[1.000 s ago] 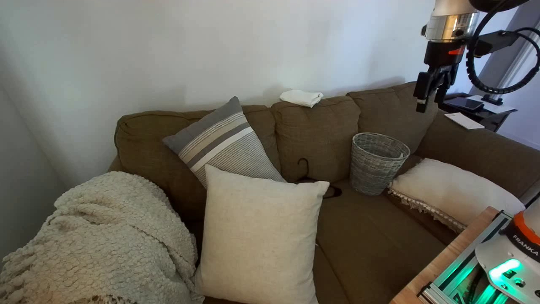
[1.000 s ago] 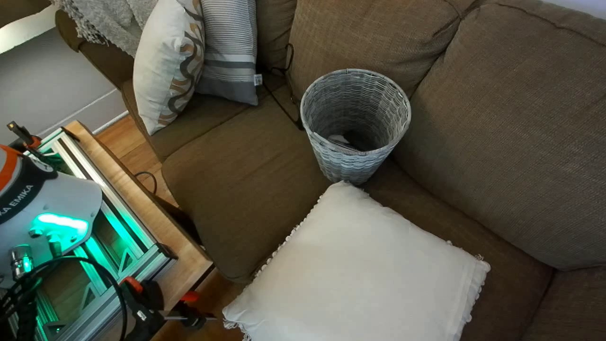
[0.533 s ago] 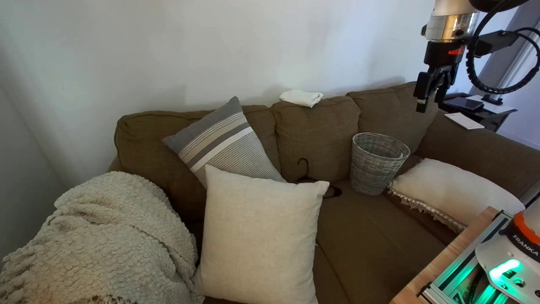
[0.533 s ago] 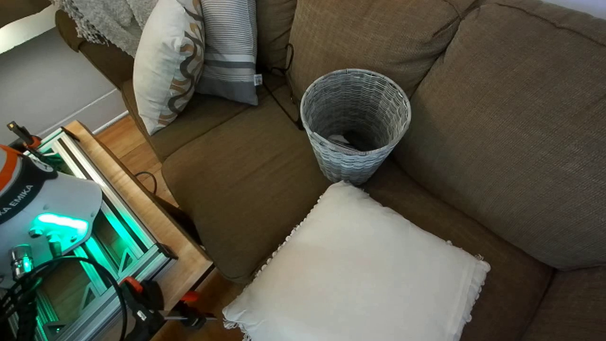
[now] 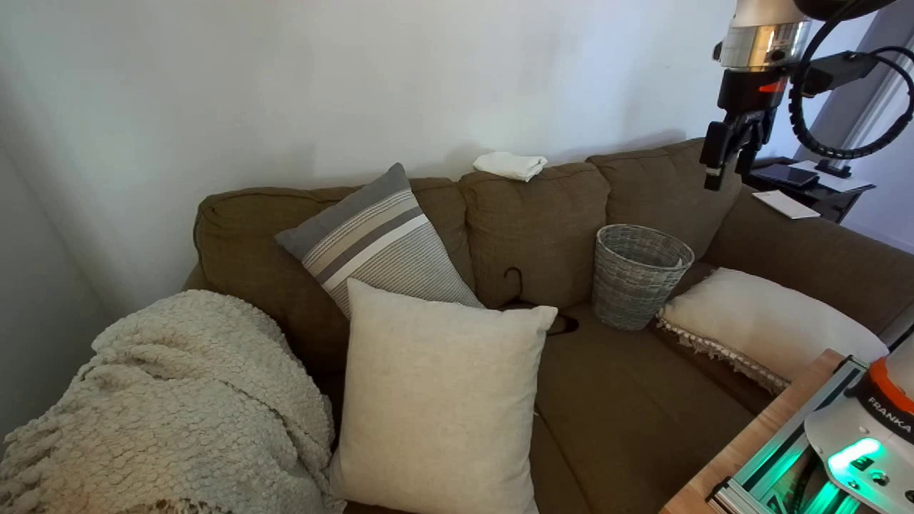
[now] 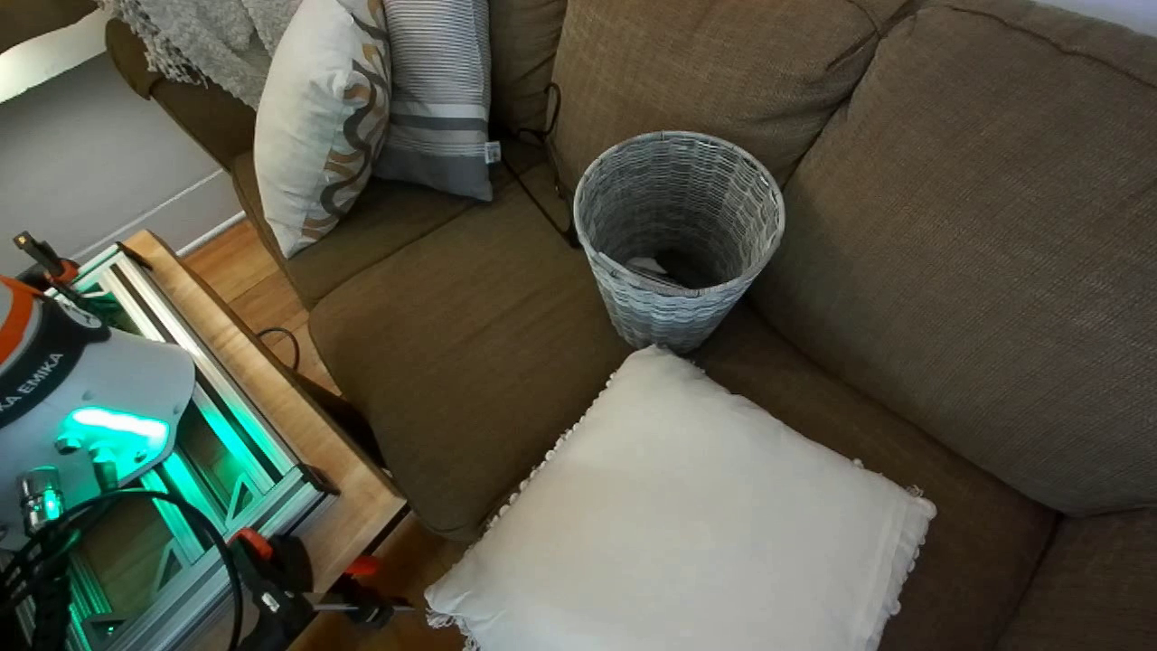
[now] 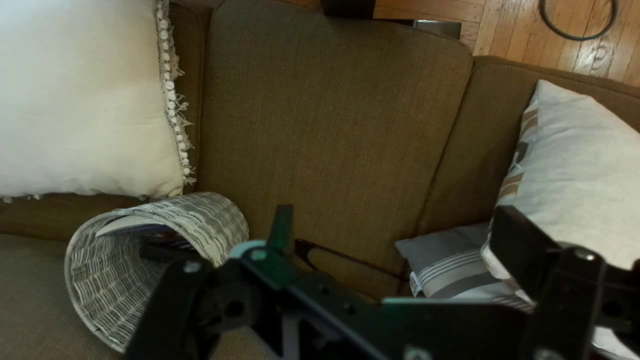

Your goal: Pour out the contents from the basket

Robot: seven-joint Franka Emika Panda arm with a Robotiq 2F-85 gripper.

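Note:
The grey woven basket stands upright on the sofa seat in both exterior views (image 5: 635, 285) (image 6: 673, 303). It also shows at the lower left of the wrist view (image 7: 210, 220). Inside it lie a whitish piece (image 6: 647, 266) and something dark; in the wrist view the contents show as a whitish edge (image 7: 125, 223) and a dark bluish piece (image 7: 167, 239). The rest of the contents is hidden by the basket wall. My gripper (image 5: 728, 171) hangs in the air above the basket's level, apart from it. In the wrist view the gripper (image 7: 399, 227) has its jaws wide apart with nothing between them.
A white fringed pillow (image 6: 696, 533) lies against the basket's side. A dark hanger (image 5: 564, 325) lies on the seat beside it. A cream pillow (image 5: 443, 400) and a grey striped pillow (image 5: 385, 235) stand farther along. A white folded cloth (image 5: 510, 165) lies on the backrest.

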